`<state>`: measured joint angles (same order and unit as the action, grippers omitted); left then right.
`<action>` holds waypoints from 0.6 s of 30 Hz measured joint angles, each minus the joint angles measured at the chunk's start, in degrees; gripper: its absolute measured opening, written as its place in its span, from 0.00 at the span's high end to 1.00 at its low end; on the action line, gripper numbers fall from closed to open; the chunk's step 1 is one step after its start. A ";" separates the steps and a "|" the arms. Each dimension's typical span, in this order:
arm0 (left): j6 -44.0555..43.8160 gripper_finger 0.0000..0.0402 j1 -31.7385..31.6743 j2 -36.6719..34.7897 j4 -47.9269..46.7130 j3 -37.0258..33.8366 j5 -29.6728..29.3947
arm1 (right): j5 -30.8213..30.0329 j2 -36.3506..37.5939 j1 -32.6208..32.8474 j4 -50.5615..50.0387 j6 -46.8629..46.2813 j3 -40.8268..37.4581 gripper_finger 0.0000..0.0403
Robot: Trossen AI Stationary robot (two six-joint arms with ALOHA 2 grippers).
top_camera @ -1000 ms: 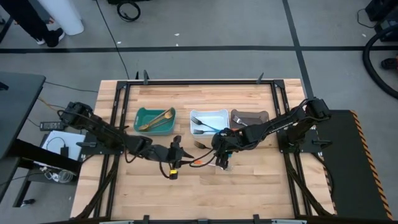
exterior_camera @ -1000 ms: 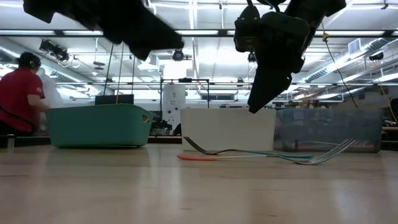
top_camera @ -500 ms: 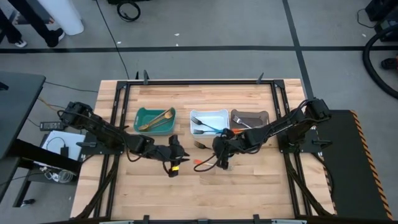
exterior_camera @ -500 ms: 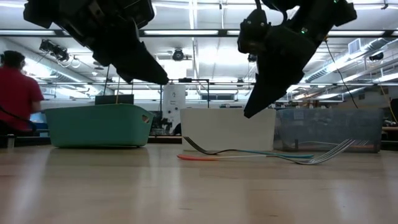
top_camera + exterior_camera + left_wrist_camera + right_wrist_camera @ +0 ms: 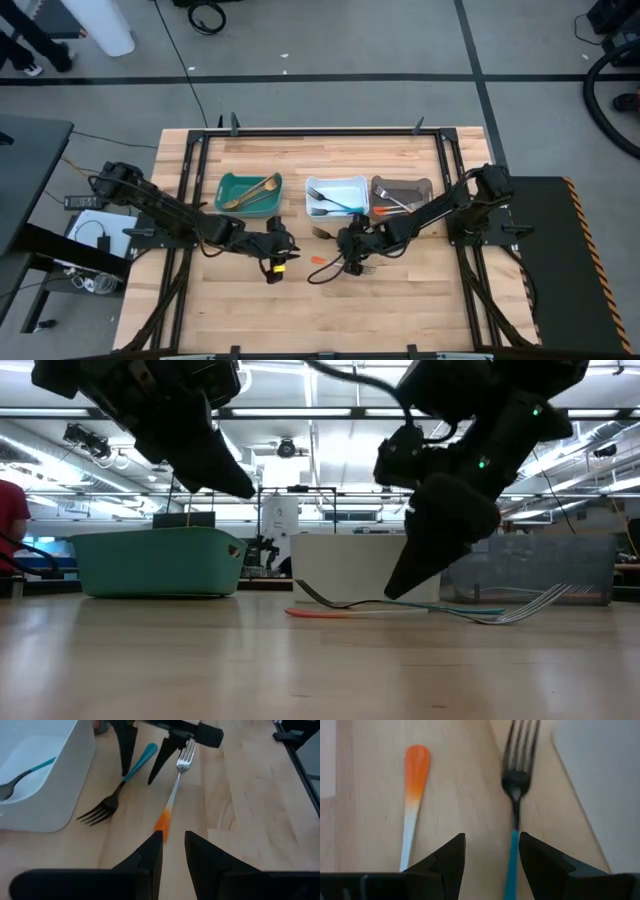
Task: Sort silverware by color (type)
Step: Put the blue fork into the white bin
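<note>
Two forks lie flat on the wooden table. One has a blue handle (image 5: 512,862) and a dark head (image 5: 97,810). The other has an orange handle (image 5: 163,820) and a metallic head (image 5: 185,755). My right gripper (image 5: 492,851) is open and low over the table, its fingers standing on either side of the blue handle; I see no touch. My left gripper (image 5: 172,851) is open and holds nothing. It hangs above the table, just short of the orange handle's end, left of my right gripper (image 5: 346,256) in the high view.
At the back stand a teal bin (image 5: 232,185) with golden utensils, a white bin (image 5: 336,184) with two blue-handled forks and a dark bin (image 5: 412,185) with a silver utensil. The white bin's wall (image 5: 600,775) is close beside the blue fork. A black frame (image 5: 190,200) borders the table.
My right gripper has come down toward the table and a little toward the near-left, so its fingers now straddle the blue handle. My left gripper has tipped to point further down and has rolled. Both forks have stayed where they were.
</note>
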<state>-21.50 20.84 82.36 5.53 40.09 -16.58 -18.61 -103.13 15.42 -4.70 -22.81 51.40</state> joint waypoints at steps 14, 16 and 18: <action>-3.39 0.78 0.28 -7.24 -8.65 -0.03 -0.02 | 2.70 -2.51 -1.60 0.96 0.99 0.33 0.80; -3.39 0.78 0.49 -7.16 -8.79 -0.03 -0.02 | 3.58 -2.51 -1.68 1.02 0.96 0.33 0.87; -3.39 0.78 0.66 -7.16 -9.19 -0.03 -0.02 | 3.86 -2.49 -1.68 1.08 0.95 0.31 0.93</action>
<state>-24.88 21.50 75.20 -3.66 40.05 -16.60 -14.75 -105.62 13.74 -3.63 -21.86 51.71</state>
